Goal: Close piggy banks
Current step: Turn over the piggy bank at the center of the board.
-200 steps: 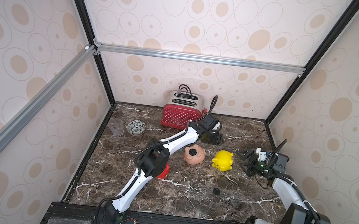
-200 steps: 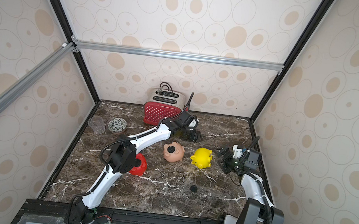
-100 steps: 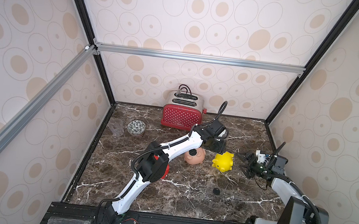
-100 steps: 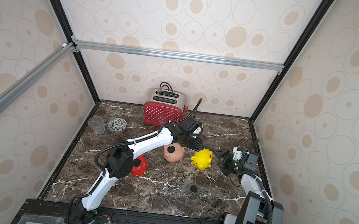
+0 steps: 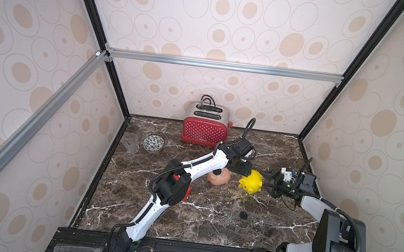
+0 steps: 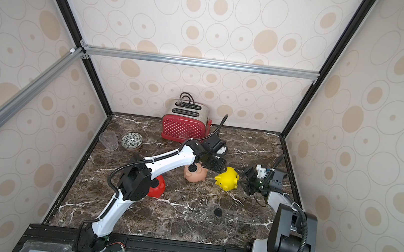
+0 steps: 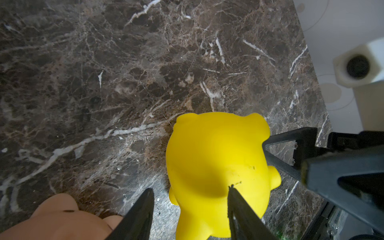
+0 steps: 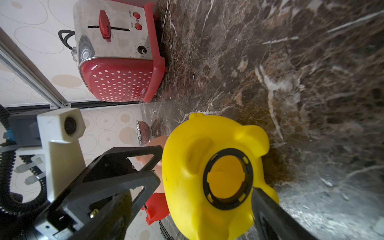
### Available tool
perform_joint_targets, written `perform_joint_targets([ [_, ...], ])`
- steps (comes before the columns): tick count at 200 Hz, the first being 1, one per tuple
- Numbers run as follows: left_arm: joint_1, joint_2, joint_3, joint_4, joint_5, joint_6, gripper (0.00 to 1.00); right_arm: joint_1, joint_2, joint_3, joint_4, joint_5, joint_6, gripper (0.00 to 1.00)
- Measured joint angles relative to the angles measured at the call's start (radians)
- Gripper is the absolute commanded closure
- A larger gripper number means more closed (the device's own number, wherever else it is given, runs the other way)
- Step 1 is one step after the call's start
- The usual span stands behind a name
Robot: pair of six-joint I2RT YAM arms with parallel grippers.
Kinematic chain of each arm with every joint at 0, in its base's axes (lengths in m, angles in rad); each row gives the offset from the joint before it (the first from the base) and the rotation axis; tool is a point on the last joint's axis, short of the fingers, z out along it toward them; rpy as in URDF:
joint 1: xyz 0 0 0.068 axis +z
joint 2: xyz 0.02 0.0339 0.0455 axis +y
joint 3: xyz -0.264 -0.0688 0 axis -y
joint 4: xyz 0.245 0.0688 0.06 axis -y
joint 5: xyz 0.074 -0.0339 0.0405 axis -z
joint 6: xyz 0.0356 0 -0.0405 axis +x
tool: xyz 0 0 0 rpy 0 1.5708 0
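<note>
While yellow pig [image 5: 251, 182] lies centre-right in both top views, belly hole [image 8: 226, 176] unplugged, left gripper [image 7: 190, 187] and right gripper [image 5: 268, 182] flank it, jaws apart, gripping nothing, black plug [image 5: 243, 215] loose at lower centre; pink pig [image 5: 220, 180] looks plugged, red pig [image 6: 158, 188] half hidden, unclear.

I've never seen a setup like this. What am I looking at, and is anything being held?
A white left arm and a grey right arm work over a dark marble table. Two pictures look down from overhead; two come from cameras on the arms' wrists. On the table: a red polka-dot toaster, a patterned bowl, a clear plastic cup, a small black round cap, a red plastic piggy bank, a peach-pink plastic piggy bank and a yellow plastic piggy bank. Both arms reach the yellow one, its belly hole uncovered. The right claw is open beside it; the left claw grips nothing.
</note>
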Motion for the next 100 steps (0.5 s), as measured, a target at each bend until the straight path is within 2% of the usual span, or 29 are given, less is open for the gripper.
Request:
perform_joint_targets([
  [100, 0.0, 0.007, 0.059, -0.034, 0.013, 0.002, 0.44, 0.023, 0.047, 0.029, 0.021, 0.0, 0.008, 0.1],
])
